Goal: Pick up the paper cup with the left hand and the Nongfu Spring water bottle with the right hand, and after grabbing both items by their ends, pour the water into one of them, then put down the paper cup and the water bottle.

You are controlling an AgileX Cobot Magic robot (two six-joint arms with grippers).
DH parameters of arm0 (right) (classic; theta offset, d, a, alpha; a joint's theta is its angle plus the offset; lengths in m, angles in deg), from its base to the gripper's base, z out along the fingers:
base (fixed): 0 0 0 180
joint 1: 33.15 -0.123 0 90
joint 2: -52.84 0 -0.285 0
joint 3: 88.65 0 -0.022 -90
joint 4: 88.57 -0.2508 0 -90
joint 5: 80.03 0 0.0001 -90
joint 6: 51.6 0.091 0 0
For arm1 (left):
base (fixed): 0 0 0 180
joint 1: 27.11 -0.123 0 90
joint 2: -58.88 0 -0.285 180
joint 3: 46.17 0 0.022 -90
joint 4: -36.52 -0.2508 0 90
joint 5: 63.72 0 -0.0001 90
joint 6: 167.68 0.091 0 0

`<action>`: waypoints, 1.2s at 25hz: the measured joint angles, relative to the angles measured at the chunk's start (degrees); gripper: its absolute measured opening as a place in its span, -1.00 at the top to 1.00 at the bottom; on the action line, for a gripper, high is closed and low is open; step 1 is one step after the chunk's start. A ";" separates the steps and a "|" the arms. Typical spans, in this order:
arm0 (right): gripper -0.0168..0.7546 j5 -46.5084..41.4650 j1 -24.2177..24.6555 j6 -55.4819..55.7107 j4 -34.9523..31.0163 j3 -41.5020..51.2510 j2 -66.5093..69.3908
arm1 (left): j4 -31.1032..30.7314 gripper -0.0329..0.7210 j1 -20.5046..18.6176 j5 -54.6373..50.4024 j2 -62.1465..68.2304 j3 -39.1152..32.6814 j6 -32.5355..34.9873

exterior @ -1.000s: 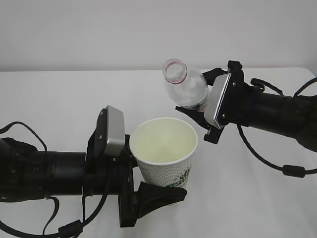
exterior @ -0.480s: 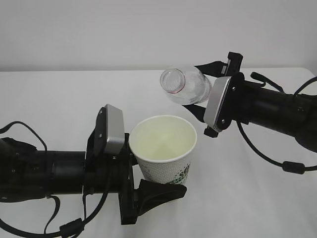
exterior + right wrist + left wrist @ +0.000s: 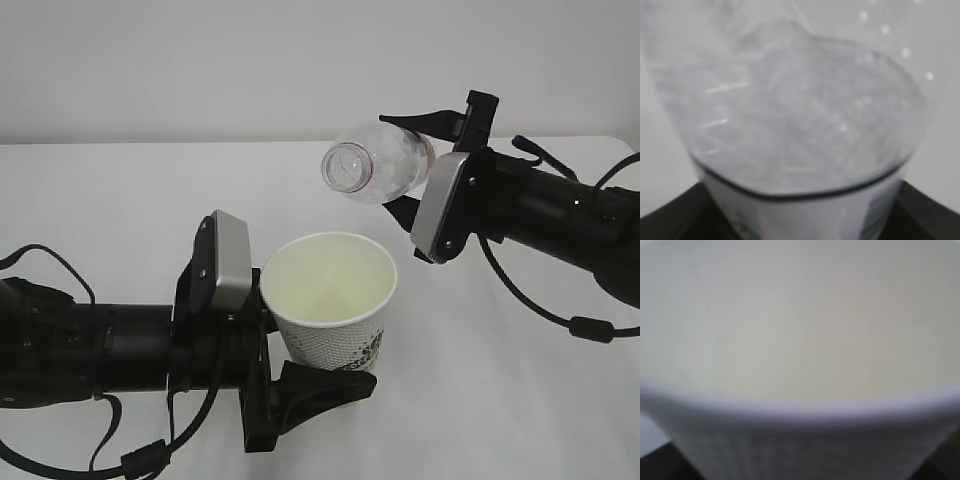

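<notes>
Now the Nongfu Spring water bottle tips flatter above the paper cup.

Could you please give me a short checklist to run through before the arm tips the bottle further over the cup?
1. Left gripper holds the white paper cup with green print: ok.
2. Cup upright, mouth open upward: ok.
3. Right gripper holds the clear ribbed plastic bottle: ok.
4. Cap off, bottle mouth open: ok.
5. Bottle mouth directly above the cup's opening: cannot tell; it appears behind and above the rim.
6. Water already in the cup: cannot tell; none visible.
</notes>
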 joint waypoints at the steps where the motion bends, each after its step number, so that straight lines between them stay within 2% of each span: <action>1: -0.42 0.70 0.00 -0.53 -0.09 0.00 0.00 | 0.00 -0.61 0.00 0.00 0.00 0.00 0.00; 30: -0.42 1.81 0.00 -13.38 -2.60 0.00 0.00 | 0.37 -0.61 0.00 -0.11 0.00 0.00 0.09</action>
